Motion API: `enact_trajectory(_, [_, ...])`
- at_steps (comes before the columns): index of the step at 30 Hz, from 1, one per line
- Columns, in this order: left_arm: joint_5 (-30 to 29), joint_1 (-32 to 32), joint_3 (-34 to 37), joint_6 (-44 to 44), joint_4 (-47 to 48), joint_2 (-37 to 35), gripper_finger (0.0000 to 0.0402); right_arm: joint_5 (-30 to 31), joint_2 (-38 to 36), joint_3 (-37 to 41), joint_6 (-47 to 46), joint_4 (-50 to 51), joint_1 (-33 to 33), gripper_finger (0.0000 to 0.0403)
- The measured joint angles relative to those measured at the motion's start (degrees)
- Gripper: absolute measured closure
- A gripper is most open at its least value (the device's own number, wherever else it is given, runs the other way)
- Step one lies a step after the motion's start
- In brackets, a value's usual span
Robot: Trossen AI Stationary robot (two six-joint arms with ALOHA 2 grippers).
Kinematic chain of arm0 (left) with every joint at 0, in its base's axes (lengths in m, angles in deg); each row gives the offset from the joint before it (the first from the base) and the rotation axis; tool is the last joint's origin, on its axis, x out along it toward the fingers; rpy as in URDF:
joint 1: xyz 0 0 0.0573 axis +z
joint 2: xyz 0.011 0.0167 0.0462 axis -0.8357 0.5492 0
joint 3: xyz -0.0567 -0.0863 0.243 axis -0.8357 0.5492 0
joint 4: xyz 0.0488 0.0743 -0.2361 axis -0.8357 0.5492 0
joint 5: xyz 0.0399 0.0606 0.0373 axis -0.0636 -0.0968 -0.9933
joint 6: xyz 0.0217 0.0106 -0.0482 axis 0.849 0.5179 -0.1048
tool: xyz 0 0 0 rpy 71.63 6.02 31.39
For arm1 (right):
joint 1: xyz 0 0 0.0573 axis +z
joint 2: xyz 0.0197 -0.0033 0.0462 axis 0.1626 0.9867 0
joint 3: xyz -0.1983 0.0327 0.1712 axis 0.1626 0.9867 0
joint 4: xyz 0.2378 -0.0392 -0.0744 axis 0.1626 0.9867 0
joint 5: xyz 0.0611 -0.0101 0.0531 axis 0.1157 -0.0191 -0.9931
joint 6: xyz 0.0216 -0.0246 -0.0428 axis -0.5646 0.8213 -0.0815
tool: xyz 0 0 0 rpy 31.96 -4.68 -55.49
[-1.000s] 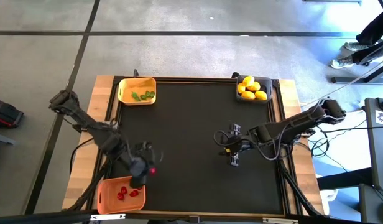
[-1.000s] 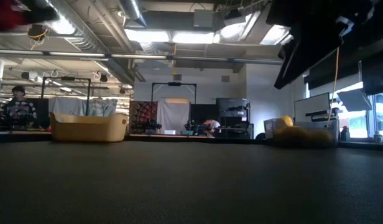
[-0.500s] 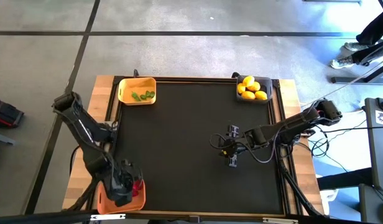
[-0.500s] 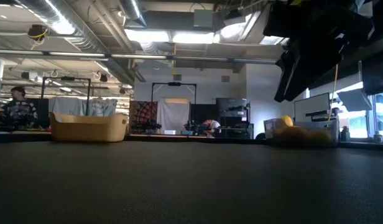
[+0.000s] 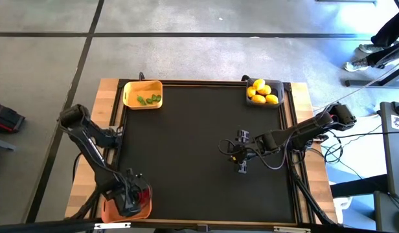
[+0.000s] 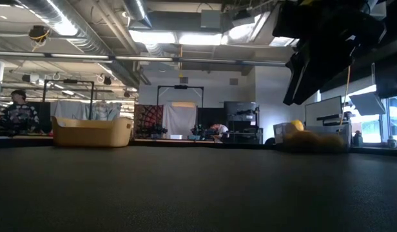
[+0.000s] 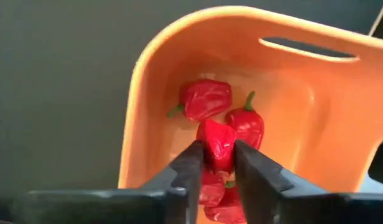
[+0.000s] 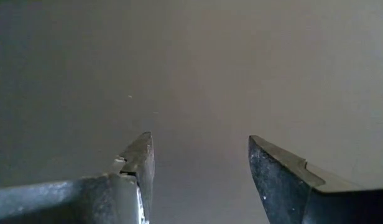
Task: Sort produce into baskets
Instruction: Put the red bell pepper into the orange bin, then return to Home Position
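My left gripper (image 7: 215, 163) is over the orange basket (image 5: 109, 206) at the table's near left corner, shut on a red pepper piece (image 7: 217, 144). Other red peppers (image 7: 207, 98) lie on the basket's floor (image 7: 285, 118). The yellow basket (image 5: 143, 94) with green pieces (image 5: 149, 99) stands at the far left. The dark grey basket (image 5: 264, 92) with yellow lemons (image 5: 262, 91) stands at the far right. My right gripper (image 8: 201, 158) is open and empty above the bare mat, right of the table's middle (image 5: 237, 155). My left gripper pinches the red pepper piece (image 7: 216, 149) between its two fingers (image 7: 186, 168), coming from above and pointing down into the orange basket. The piece hangs between the fingertips above the other peppers; whether it touches them I cannot tell.
The black mat (image 5: 199, 142) between the baskets is bare. The table has a wooden border (image 5: 106, 110). In the low view the right arm (image 6: 327, 45) hangs over the mat at the upper right; a person (image 6: 17, 113) shows in the room behind.
My left gripper, carrying the red piece, has gone toward the table's near edge and left, from beside the orange basket to over its inside, and down a little. My right gripper has shifted slightly toward the table's left and stayed open.
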Motion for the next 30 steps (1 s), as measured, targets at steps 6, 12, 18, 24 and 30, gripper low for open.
enact_trajectory(6, [2.44,1.00,0.00,-1.69,0.03,-0.17,0.0252,0.43,0.00,0.00,-0.04,-0.14,0.00,0.0205])
enact_trajectory(12, [10.99,4.00,0.00,4.47,0.56,-0.67,0.0231,0.32,0.00,0.00,0.19,-0.38,0.00,0.0205])
enact_trajectory(18, [11.25,10.07,0.00,13.94,0.66,-6.62,0.0253,-0.87,-0.40,-1.62,1.60,0.62,0.00,0.0205])
enact_trajectory(24, [1.01,17.87,0.00,27.57,1.91,-16.02,0.0286,-1.14,-2.02,-3.86,6.13,1.61,-0.86,0.0205])
enact_trajectory(30, [-3.82,26.18,-0.02,41.63,3.98,-21.93,0.0316,-2.36,-5.25,-3.96,8.69,2.64,-4.43,0.0205])
